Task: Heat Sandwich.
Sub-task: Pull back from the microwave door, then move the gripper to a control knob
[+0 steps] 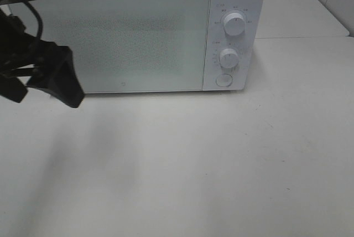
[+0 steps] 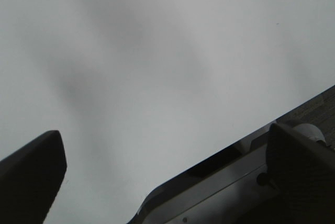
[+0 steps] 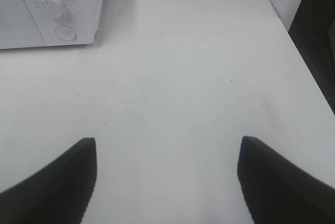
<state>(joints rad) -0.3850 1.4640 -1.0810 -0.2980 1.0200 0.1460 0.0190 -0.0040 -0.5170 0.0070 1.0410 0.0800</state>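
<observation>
Probably a lab mock-kitchen: white microwave (image 1: 149, 32) on white table (image 1: 193, 165).

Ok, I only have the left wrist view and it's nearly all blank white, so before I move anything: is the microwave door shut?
Observer: Yes. In the exterior high view the microwave door is shut, flush with its control panel.
Operator: Where is the left gripper relative to it?
Observer: The left gripper is open, in front of the door's left edge, near the microwave's front left corner.
Operator: And the sandwich, does the other arm have it?
Observer: No. The right gripper is open over the table with nothing between its fingers, and no sandwich shows in any view.
</observation>
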